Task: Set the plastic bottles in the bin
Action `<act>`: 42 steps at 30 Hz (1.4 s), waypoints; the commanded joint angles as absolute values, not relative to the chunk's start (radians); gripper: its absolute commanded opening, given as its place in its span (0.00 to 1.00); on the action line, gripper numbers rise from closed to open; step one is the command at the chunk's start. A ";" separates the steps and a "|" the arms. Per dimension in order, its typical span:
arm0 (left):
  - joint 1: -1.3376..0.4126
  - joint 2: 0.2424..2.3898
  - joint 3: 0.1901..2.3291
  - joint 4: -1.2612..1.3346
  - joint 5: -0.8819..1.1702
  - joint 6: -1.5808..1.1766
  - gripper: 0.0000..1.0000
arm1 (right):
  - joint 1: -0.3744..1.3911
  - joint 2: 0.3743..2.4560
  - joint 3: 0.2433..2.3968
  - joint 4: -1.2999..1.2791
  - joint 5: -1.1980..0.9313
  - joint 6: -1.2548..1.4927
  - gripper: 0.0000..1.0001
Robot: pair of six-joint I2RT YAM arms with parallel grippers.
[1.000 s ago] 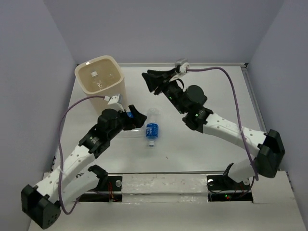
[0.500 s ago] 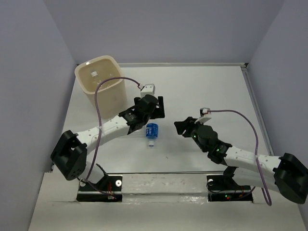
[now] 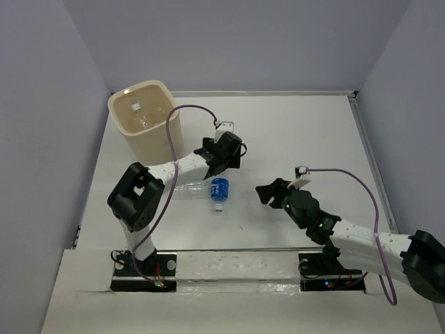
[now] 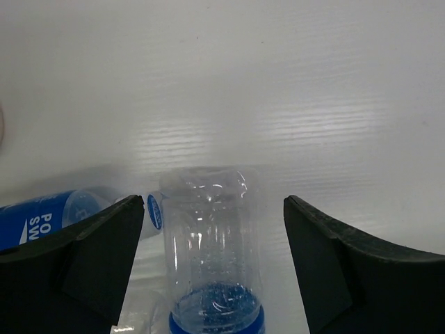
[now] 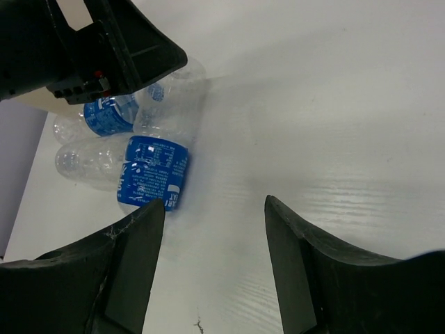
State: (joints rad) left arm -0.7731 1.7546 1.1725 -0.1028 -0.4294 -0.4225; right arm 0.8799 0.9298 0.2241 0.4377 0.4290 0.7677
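Robot lab test cell: white table [image 3: 306, 132] boxed by plain grey walls [image 3: 243, 42]; two cabled arms [image 3: 354, 233] bolted along bottom of frame.

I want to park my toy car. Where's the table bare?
Bare: far right of the table, beyond the right gripper. Also the near strip before the blue-label bottle. Crowded: other bottles lying between it and the bin.

Cream bin [image 3: 144, 115] stands far left on the white table [image 3: 313, 132], with clear plastic and white caps visible inside. Blue-labelled bottle [image 3: 220, 189] lies mid-table, cap toward the near edge. Second clear bottle [image 3: 182, 188] lies just left of it, partly under the left arm. Left gripper [image 3: 231, 152] is over the labelled bottle's far end. Right gripper [image 3: 267, 193] is to its right, apart from it.
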 commanded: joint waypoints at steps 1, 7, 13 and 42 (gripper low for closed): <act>-0.753 1.790 1.236 -0.100 -0.426 -0.390 0.90 | 0.881 0.894 0.232 0.431 0.431 0.778 0.65; -0.753 1.853 1.262 -0.100 -0.402 -0.383 0.88 | 0.881 0.876 0.245 0.417 0.443 0.739 0.67; -0.753 1.905 1.290 -0.081 -0.370 -0.379 0.85 | 0.881 0.884 0.249 0.417 0.430 0.736 0.68; -0.542 1.309 1.469 -0.023 -0.248 -0.448 0.41 | 0.919 0.831 0.296 0.334 0.187 0.637 0.68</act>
State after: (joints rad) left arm -0.6399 1.3907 1.3651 -0.0189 -0.2386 -0.4316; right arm 0.8886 0.7956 0.2516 0.2466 0.2516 0.6704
